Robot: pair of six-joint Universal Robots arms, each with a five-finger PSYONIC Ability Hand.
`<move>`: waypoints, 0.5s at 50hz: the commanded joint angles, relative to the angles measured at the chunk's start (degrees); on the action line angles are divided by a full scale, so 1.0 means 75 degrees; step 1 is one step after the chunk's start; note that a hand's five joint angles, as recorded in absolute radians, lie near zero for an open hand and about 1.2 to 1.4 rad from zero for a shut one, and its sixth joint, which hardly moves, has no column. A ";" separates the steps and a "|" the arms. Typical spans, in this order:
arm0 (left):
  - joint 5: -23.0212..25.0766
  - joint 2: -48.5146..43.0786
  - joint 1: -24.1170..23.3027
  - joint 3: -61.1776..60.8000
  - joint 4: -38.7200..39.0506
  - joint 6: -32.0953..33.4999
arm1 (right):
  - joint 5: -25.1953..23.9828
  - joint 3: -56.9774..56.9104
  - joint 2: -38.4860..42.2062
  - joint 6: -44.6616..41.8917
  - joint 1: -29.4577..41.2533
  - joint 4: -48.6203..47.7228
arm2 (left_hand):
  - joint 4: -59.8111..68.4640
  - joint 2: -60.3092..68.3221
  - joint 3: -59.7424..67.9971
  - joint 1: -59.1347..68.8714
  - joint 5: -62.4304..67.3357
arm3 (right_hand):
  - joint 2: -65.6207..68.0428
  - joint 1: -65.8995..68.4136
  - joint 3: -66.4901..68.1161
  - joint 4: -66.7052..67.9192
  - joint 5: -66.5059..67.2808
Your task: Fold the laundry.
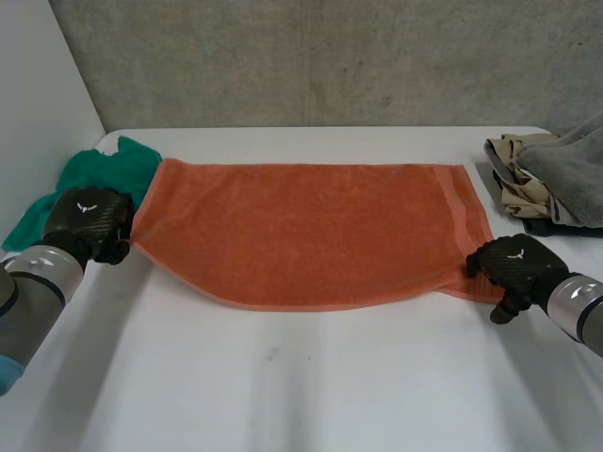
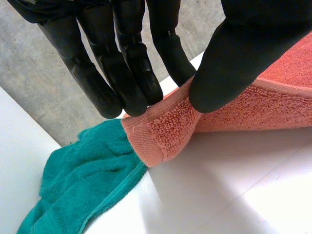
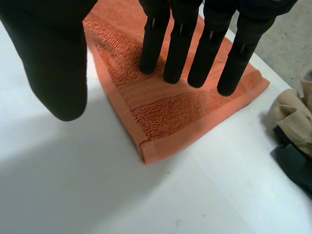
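Orange terry is clamped in the left hand (image 2: 234, 63): the thumb on one face and the fingers (image 2: 131, 83) on the other pinch the towel's left near corner, which is held well above the table. The right hand (image 1: 513, 264) is spread. Its straight fingers (image 3: 178, 53) rest on top of the right near corner, and its thumb stands apart over bare table, gripping nothing.

Between the hands the towel (image 1: 311, 231) lies across the middle of the white table (image 1: 301, 386), long side running left to right, its near edge bowed in a shallow curve. Just one layer seems to lie at the right corner, so I judge no fold is done yet.

To do the first fold well, the right hand should get its thumb under that layer. Both hands then draw the near edge straight before one end is carried over the other, with the edges matched.

A green cloth (image 1: 104, 174) is bunched just beyond the left hand, and a pile of beige and grey laundry (image 1: 551, 179) sits at the far right, apart from the towel
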 commanded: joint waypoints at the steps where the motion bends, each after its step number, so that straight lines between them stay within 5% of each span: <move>1: -0.0025 -0.0033 -0.0001 0.0009 0.0011 -0.0008 | -0.0006 -0.0136 0.0260 -0.0028 0.0004 -0.0353 | 0.1533 0.1506 0.1566 0.1736 0.1777 | -0.0126 -0.0194 -0.0088 -0.0138 0.0047; 25: -0.0049 -0.0244 -0.0060 0.0208 0.0034 0.0038 | 0.0005 -0.1448 0.1362 -0.0274 0.0273 -0.1021 | 0.1533 0.1506 0.1566 0.1736 0.1777 | 0.2092 0.2024 0.2129 0.2080 0.2265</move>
